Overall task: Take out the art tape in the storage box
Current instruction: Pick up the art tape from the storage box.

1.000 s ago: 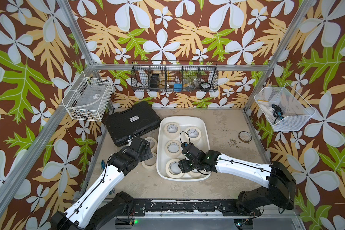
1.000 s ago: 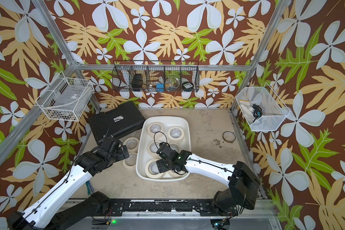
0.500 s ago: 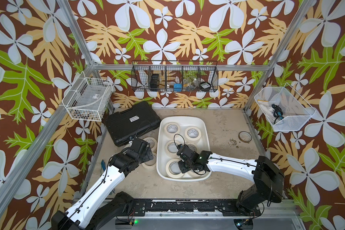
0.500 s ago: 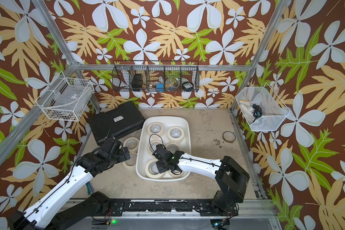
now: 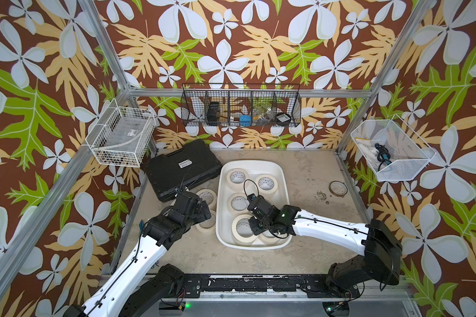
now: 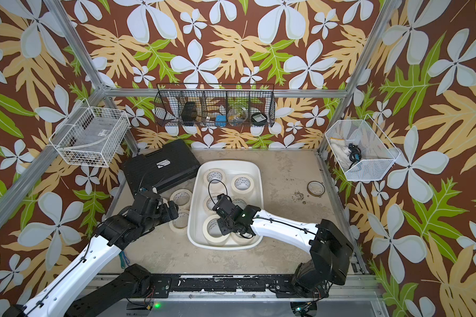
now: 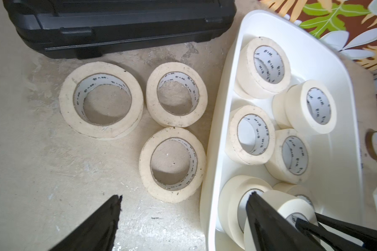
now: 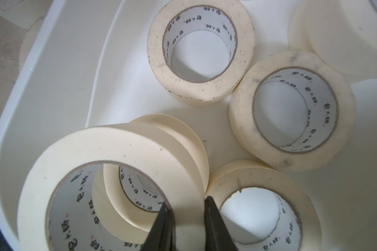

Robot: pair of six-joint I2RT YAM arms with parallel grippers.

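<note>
Grip first: at the lower middle of the right wrist frame the right gripper (image 8: 186, 206) is pinching the wall of one art tape roll (image 8: 109, 141), with one black finger inside the core, the other outside, and the jaws closed on it. That roll is lying over a second roll (image 8: 118, 195), which is showing through its core. The outer finger is wedging between the held roll and a neighbour (image 8: 259, 180) at the lower right. All of this is sitting inside the storage box (image 8: 52, 65), near its rounded corner.

Judging from that, a one-wall pinch is leaving the roll free to swing and slip on the way up. The roll beneath may be clinging by a tacky edge, and the box rim is standing close.

Further off, the left gripper (image 7: 184, 194) is hanging wide open and empty over the table (image 7: 41, 173) beside the box, so a sideways exit is risking a knock against it. At the middle of the left wrist frame, three rolls (image 7: 176, 67) are lying flat on the table, just beside the box wall, with the black case (image 7: 118, 26) across the top.

In both top views the wrists are hiding the finger placement and part of those table rolls. Only these views are showing both arms at once, several rolls lying in the box at centre, the thin brown ring (image 5: 331, 189) well apart at the right, and the wire baskets (image 5: 239, 109) on the back wall.
</note>
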